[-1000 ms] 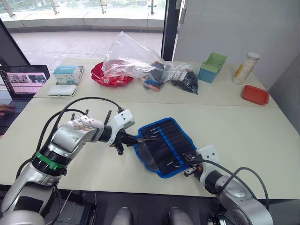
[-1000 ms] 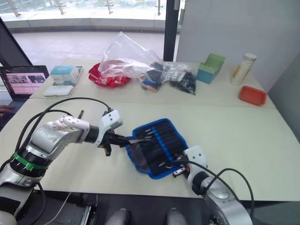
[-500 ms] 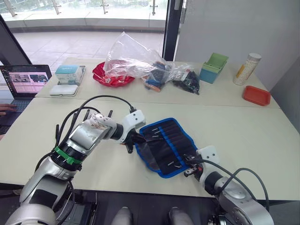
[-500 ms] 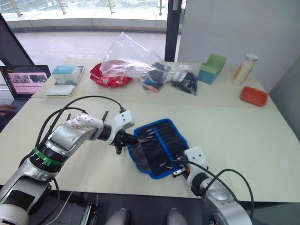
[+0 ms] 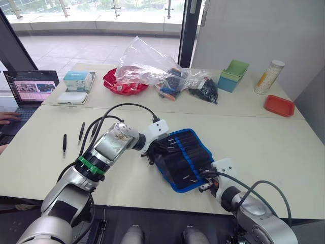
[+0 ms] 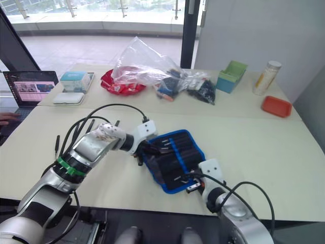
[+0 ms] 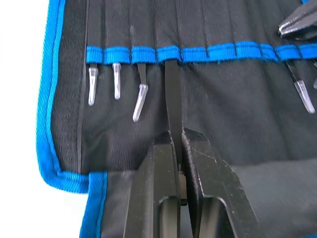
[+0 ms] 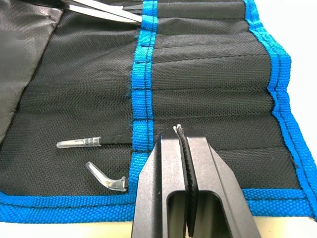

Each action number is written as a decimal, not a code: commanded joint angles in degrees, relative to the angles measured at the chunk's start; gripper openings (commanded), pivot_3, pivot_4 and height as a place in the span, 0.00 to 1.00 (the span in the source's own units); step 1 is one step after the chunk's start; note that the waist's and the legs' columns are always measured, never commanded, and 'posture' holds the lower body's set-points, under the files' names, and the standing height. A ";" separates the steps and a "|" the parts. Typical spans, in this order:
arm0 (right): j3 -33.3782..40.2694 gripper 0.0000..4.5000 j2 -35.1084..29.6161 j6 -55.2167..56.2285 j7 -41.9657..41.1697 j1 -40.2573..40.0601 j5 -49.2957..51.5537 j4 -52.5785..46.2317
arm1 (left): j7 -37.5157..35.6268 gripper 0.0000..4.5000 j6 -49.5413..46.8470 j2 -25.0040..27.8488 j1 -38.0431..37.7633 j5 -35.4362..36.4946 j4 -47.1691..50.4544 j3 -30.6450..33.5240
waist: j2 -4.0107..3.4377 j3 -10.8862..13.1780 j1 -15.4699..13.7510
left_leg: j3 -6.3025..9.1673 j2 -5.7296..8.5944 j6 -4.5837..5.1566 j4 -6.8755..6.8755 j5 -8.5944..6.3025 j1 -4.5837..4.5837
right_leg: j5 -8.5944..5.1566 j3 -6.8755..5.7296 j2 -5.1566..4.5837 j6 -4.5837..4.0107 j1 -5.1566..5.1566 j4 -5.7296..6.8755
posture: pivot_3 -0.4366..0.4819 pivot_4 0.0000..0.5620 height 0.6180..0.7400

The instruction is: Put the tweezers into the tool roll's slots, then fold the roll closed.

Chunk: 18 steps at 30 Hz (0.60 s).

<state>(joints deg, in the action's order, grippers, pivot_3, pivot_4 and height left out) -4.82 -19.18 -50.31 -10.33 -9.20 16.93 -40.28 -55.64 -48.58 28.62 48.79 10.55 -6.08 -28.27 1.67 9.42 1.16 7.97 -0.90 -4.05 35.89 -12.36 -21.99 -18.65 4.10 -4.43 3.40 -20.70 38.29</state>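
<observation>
The tool roll [image 5: 197, 151] lies open on the near table, black with a blue border and a blue centre stripe [image 7: 218, 51]. My left gripper [image 7: 177, 141] is shut on a slim black tweezer [image 7: 172, 94], whose far end sits under the stripe in one of the slots. Three capped tweezers [image 7: 116, 83] are tucked in beside it. My right gripper [image 8: 179, 131] is shut, its fingers pressed together on the roll's near edge [image 5: 204, 180]; two more capped tweezers [image 8: 79, 144] lie nearby. Loose tweezers [image 5: 64, 144] rest on the table to the left.
On the far table are a clear plastic bag [image 5: 147, 66], red bowl [image 5: 118, 85], green box [image 5: 234, 74], canister [image 5: 268, 76] and red tray [image 5: 279, 105]. A laptop [image 5: 30, 86] with a person's hand [image 5: 7, 118] is at the far left.
The camera has shifted. My left gripper has moved right, from the roll's left edge onto the roll, carrying the tweezer toward the stripe. The right gripper stays put.
</observation>
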 commanded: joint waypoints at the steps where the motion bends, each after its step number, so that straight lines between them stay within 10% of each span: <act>1: -2.52 0.01 -0.03 -6.37 0.05 -1.98 0.44 3.45 | -0.21 0.00 2.76 -2.92 1.45 -2.05 -3.68 -1.40 | -0.04 -0.03 -0.21 | 0.02 -0.01 0.00 -0.02 0.00 0.09 | -0.04 -0.03 0.01 0.06 0.19 -0.23 | 0.48 0.27 1.00; 18: -3.00 0.01 1.57 -10.82 1.64 -0.83 0.61 1.55 | 3.05 0.00 24.04 -21.58 10.04 -11.29 -39.21 0.80 | 0.32 -0.57 -0.82 | 0.10 0.08 0.00 0.06 0.00 0.17 | -0.10 -0.04 -0.02 0.19 0.53 -0.50 | 0.48 0.27 1.00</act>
<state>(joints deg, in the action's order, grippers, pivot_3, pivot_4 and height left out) -4.96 -17.72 -56.50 -8.29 -7.95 16.90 -42.01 -54.56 -25.99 8.47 58.17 1.68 -41.58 -27.41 1.99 8.84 0.34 8.07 -0.82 -4.04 35.95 -12.37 -21.82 -18.75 4.07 -4.45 3.60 -20.17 37.79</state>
